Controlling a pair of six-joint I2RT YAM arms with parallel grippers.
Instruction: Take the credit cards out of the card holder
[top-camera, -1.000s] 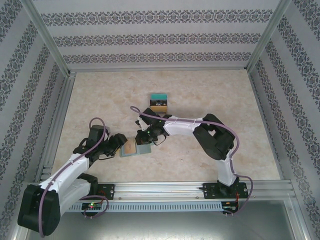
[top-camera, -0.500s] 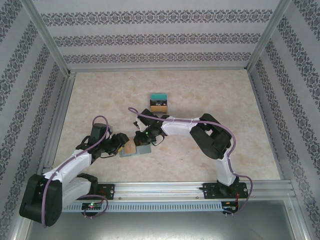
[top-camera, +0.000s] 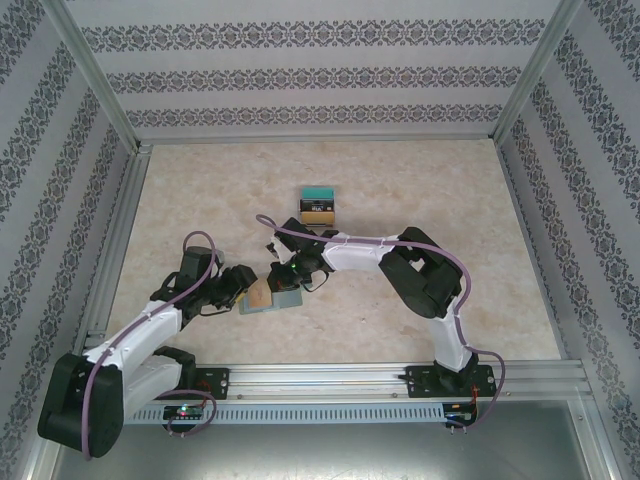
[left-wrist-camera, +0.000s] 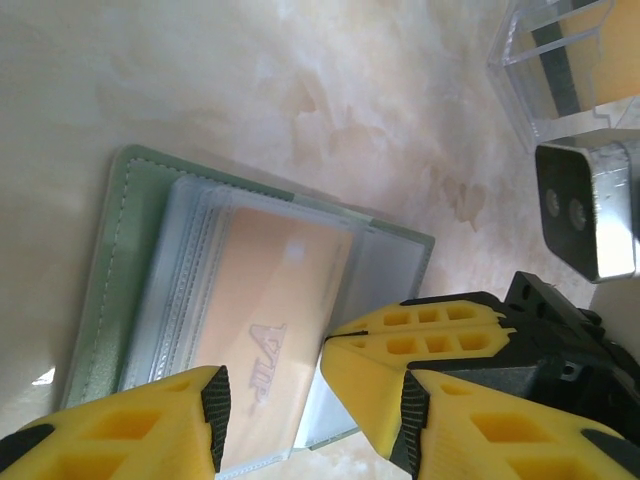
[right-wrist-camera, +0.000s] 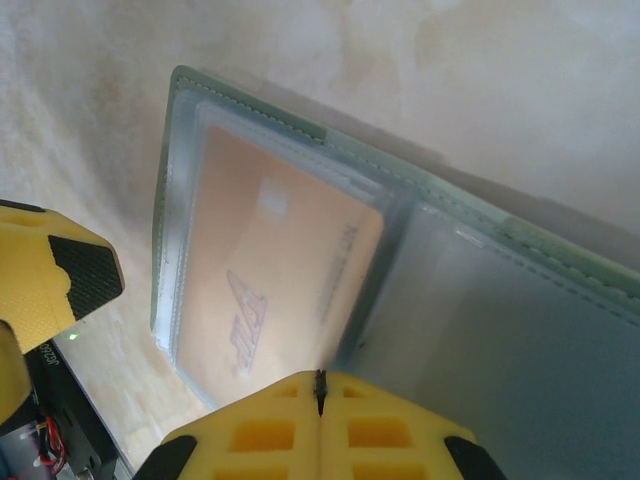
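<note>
**A:** Jaws on the left gripper (left-wrist-camera: 310, 425) parted, astride the near end of the orange card (left-wrist-camera: 275, 290); no pinch on it to be seen yet. Clenched tight on the right gripper (right-wrist-camera: 320, 388), probably a thin bit of the holder between, tips pressed down on the card holder (left-wrist-camera: 105, 270) just beside the card's long edge.

**B:** Changed since a second ago?

**A:** Narrowed a little on the left, and edged in towards the card. Closed the last bit on the right and settled onto the holder. Otherwise unmoved: holder lying open and flat on the table (left-wrist-camera: 250, 90), card inside its clear pocket, right between the left jaws and just ahead of the right tips.

**B:** Meaning for the task?

**A:** Probably pinning with the right and closing in for a pull with the left. Orange card not yet out. Likely trouble: slipping off the thin edge, or dragging the whole holder along.

**B:** Anything to read?

**A:** Pale triangle mark with a few letters on the orange card, too blurred to spell. Line of small print beside it, unreadable. Small pale square towards the far end. Beyond the right gripper, clear stand (left-wrist-camera: 560, 60) with cards standing inside; print there too small to make out.
</note>
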